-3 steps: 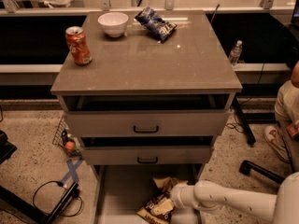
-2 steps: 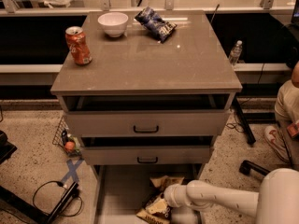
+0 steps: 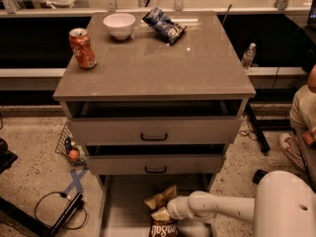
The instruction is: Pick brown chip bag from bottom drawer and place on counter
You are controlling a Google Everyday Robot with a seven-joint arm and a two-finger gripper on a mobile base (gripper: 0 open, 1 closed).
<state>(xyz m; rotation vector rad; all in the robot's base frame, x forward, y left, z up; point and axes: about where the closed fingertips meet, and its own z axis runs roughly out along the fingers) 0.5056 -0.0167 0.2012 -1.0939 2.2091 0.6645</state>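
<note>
The robot's body is smooth, glossy off-white casing throughout; a broad domed shell (image 3: 289, 206) fills the lower right corner; from it runs a round tubular arm (image 3: 232, 209), swelling into a ringed, bulbous joint (image 3: 190, 206) near its end; the gripper (image 3: 167, 214), equally pale, caps that end, low in the bottom drawer (image 3: 123, 206), against the brown chip bag (image 3: 163, 227).

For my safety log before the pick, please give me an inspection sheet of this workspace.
Surface: counter, glossy, holds three things.
Job's things: chip bag lies in the open bottom drawer.
Clutter: can, bowl, blue bag on the counter.
Gripper: gripper low in the drawer, at the chip bag.
Cables: black cable on the floor, left.
Surroundings: bottle and person at right; basket at left.
</note>
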